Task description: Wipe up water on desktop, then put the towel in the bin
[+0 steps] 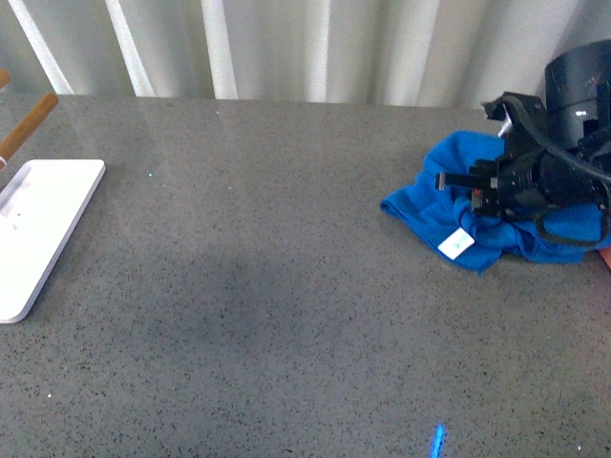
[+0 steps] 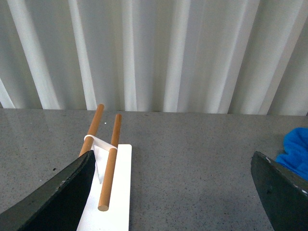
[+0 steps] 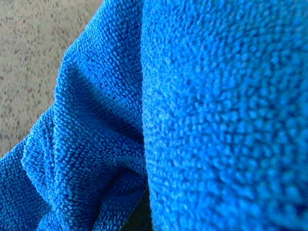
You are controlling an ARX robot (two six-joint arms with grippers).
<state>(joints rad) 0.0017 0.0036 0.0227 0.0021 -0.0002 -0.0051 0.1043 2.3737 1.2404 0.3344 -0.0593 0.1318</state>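
Right pincer (image 1: 473,191) presses into the towel (image 1: 420,202), whether clamped I cannot tell; left pincer (image 2: 173,161) gapes. Towel looks soft, light, limp: pinch a bunched fold.

The right arm (image 1: 535,176) is all black — a blocky wrist of stacked brackets and short cylinders, with thick black cables (image 1: 546,136) looping over it. Behind it sits a rounded, glossy black housing (image 1: 578,81) bearing a small white mark. The left claw (image 2: 172,159) has two flat, matte fingers (image 2: 53,202) — dark grey-green slabs with straight slanted edges.
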